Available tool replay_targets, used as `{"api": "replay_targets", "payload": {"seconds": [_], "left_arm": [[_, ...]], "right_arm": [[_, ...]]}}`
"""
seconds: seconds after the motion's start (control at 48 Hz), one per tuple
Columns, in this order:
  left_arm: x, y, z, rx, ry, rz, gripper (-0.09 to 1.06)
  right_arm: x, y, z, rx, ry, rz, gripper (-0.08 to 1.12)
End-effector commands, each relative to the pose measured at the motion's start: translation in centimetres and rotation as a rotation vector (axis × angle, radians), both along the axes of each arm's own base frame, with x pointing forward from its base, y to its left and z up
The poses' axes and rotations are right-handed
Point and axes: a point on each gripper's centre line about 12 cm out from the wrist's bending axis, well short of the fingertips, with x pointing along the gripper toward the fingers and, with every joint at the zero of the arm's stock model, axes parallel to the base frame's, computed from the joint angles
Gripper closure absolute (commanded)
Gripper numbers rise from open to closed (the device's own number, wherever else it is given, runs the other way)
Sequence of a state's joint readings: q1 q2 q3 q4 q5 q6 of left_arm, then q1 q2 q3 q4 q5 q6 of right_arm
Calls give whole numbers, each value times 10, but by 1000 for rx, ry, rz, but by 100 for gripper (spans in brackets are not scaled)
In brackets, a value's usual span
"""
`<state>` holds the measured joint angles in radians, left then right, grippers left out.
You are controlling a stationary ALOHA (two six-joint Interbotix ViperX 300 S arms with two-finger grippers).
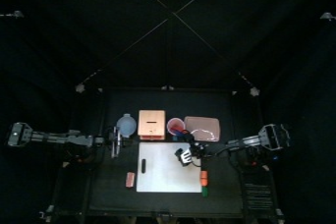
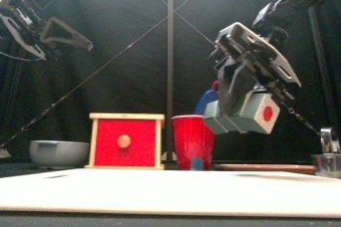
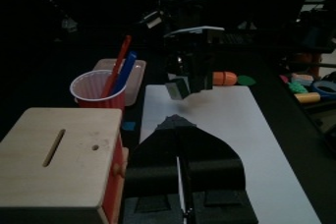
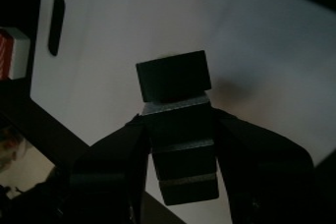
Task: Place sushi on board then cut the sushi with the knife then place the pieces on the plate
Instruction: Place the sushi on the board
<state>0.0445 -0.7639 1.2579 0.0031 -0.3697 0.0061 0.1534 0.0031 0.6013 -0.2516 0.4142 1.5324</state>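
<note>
White cutting board [image 2: 160, 193] lies nearest; over it the right gripper [image 4: 178, 122] pinches the sushi roll [image 2: 237, 121]; left gripper [image 1: 116, 141] rests apart.

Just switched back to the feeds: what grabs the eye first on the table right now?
The right gripper stands out first: it is shut on the dark green sushi roll, held in the air above the white cutting board at the table's middle. Behind the board, the red cup with the toy knives stands beside the wooden box. The left gripper hangs high at the left.
</note>
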Motion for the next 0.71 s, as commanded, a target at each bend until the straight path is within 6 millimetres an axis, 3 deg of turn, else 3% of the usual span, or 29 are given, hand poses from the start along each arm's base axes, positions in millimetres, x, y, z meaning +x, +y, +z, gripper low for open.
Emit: {"api": "replay_targets", "payload": {"seconds": [0.021,0.208,0.521,0.708], "left_arm": [[2,0,5,13,-15,-3,100],[2,-2,5,26,-14,-15,100],[2,-3,5,38,-12,-25,100],[2,-3,5,38,-12,-28,100]], "right_arm": [[19,11,20,-16,-37,-10,49],[25,22,24,-28,12,-81,49],[16,42,23,-7,71,-178,49],[27,45,18,-11,53,-224,49]]}}
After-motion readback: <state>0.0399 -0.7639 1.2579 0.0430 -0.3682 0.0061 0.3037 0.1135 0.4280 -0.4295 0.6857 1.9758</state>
